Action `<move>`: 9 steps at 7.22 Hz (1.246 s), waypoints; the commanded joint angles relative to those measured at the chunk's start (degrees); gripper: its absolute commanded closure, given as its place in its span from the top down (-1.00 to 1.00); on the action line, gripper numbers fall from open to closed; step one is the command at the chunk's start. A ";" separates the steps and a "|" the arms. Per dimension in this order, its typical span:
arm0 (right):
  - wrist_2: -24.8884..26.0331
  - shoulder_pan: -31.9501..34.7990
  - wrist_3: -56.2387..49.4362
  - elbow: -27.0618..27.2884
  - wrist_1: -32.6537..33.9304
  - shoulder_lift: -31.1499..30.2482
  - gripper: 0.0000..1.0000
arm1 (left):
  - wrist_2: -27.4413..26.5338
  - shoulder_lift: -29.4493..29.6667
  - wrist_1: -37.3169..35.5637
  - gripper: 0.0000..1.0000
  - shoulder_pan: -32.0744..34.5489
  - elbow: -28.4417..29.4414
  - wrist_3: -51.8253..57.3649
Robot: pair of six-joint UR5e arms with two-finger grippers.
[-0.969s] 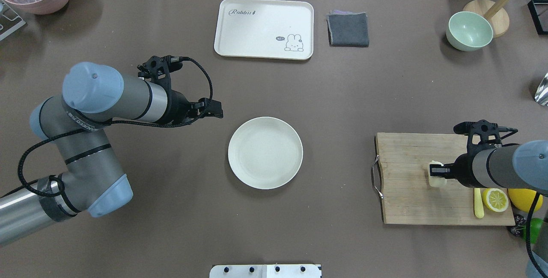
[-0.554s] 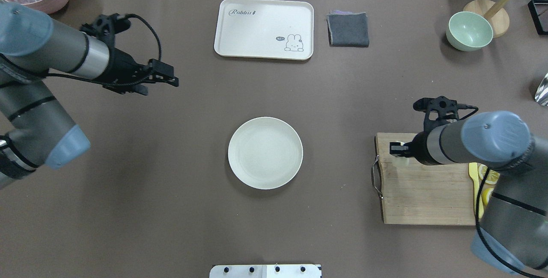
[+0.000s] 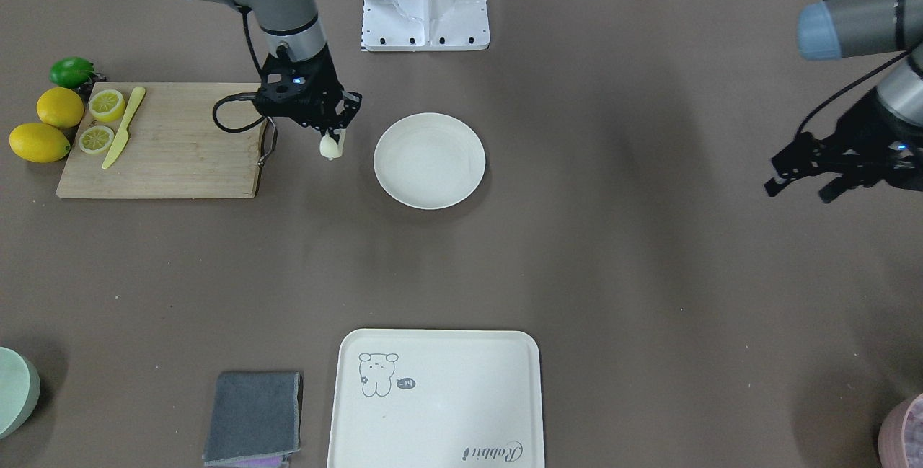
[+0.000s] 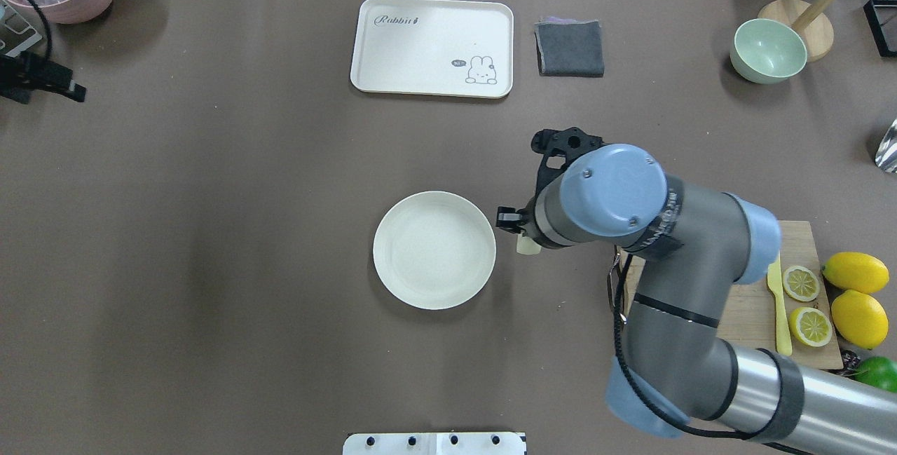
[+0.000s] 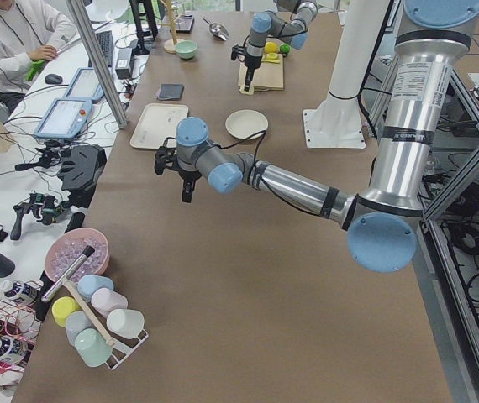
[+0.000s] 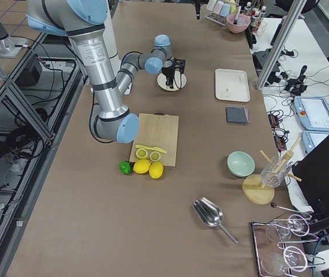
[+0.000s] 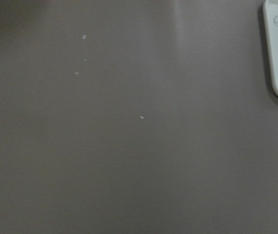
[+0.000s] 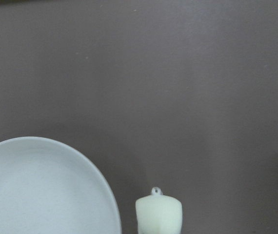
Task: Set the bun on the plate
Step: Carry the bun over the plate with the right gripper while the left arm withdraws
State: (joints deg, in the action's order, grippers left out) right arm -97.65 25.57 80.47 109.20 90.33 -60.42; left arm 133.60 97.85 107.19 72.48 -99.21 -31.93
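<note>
The bun (image 3: 330, 148) is a small pale cream lump hanging above the brown table, with my right gripper (image 3: 332, 135) shut on it. It is just beside the rim of the plate (image 3: 430, 160), between the plate and the cutting board. From overhead the bun (image 4: 527, 245) peeks out under the right wrist, a little right of the plate (image 4: 434, 250). The right wrist view shows the bun (image 8: 158, 213) at the bottom, next to the plate's edge (image 8: 80, 165). The round off-white plate has nothing on it. My left gripper (image 3: 802, 187) hangs open and holds nothing, far off at the table's left side.
A wooden cutting board (image 3: 166, 140) holds a yellow knife (image 3: 124, 127) and lemon halves (image 3: 107, 104), with whole lemons (image 3: 40, 142) and a lime beside it. At the far edge lie a rectangular cream tray (image 4: 432, 47), a grey cloth (image 4: 570, 48) and a green bowl (image 4: 768, 51).
My right arm has carried the bun off the cutting board and leftward to the plate's rim. My left arm has drawn back to the far left of the table.
</note>
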 commanded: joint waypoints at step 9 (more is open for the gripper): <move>8.18 -6.06 3.21 -14.02 0.11 13.84 0.99 | -5.19 -5.04 -28.26 0.96 12.77 3.32 29.56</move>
State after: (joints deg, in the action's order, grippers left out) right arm -89.43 19.25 84.03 94.94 90.44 -46.60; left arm 128.41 92.84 78.93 85.25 -96.22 -2.32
